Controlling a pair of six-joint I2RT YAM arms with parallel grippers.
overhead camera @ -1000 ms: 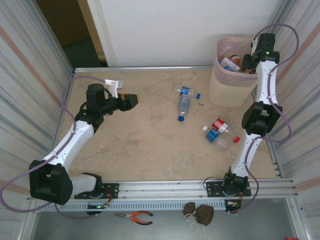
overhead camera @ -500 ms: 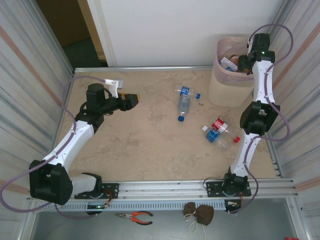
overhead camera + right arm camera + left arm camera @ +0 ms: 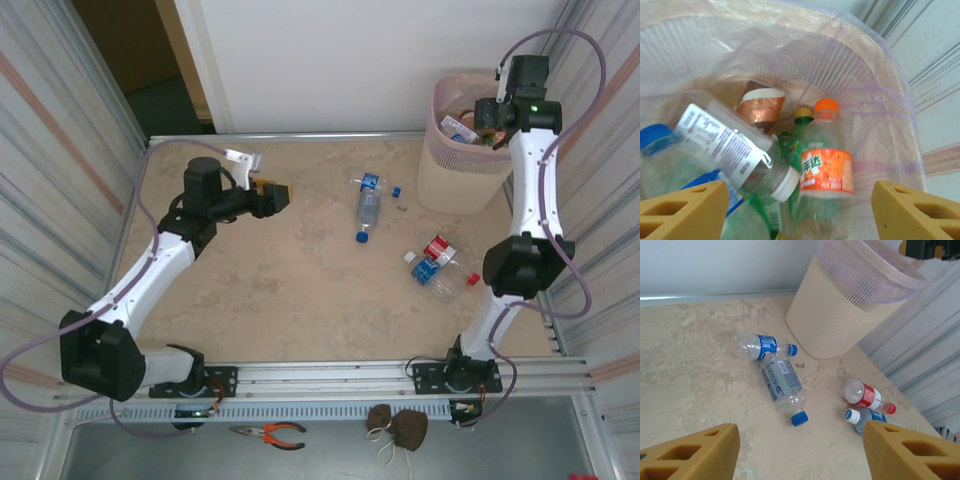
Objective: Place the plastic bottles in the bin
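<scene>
- four small clear plastic bottles (image 3: 782, 382) with blue or red labels lie on the beige stone-look table (image 3: 260, 290) near the pale ribbed plastic bin (image 3: 455, 180).
- left gripper (image 3: 277, 194) faces them, jaws apart and empty; right gripper (image 3: 488, 112) hangs over the bin, jaws apart and empty.
- likely light, crushable, slick: best gripped across the labelled middle.

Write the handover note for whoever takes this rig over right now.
Left gripper: open, empty, above the left half of the table.
Right gripper: open, empty, over the bin.
Done: several bottles lie in the bin, among them an orange-labelled bottle.
Left: four on the table. Mid-table, a grey-labelled bottle and a blue-labelled bottle; nearer the right edge, a red-labelled bottle and a white-capped bottle.
</scene>
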